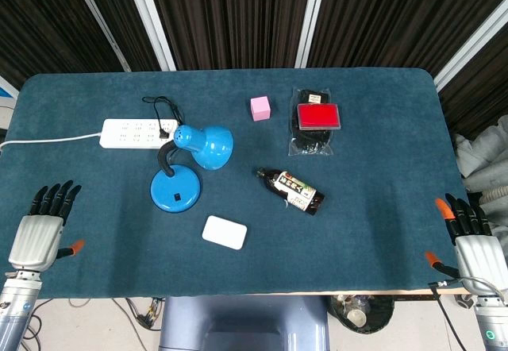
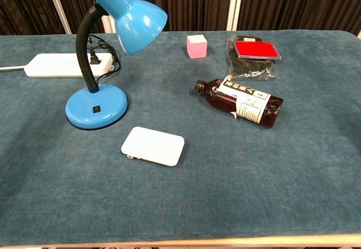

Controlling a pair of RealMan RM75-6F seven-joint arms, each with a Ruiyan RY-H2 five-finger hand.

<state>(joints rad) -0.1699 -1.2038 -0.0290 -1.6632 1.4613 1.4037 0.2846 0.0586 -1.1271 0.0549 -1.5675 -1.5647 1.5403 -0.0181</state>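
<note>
My left hand [image 1: 41, 230] is held level above the blue cloth at the table's near left corner, fingers straight and apart, holding nothing. Over at the near right edge my right hand [image 1: 470, 240] is held the same way, also holding nothing. Neither hand shows in the chest view. A blue desk lamp [image 1: 190, 168] [image 2: 104, 46] stands left of centre, plugged into a white power strip [image 1: 136, 133] [image 2: 53, 65]. In front of it lies a white flat case [image 1: 224, 232] [image 2: 153, 146]. A dark brown bottle [image 1: 292, 190] [image 2: 241, 101] lies on its side at centre right.
A pink cube [image 1: 260, 108] [image 2: 197, 45] sits at the back centre. Right of it lies a black pouch with a red box [image 1: 317, 118] [image 2: 255, 49] on top. The teal table [image 1: 373, 232] ends at a pale front edge. A bin [image 1: 361, 310] stands below.
</note>
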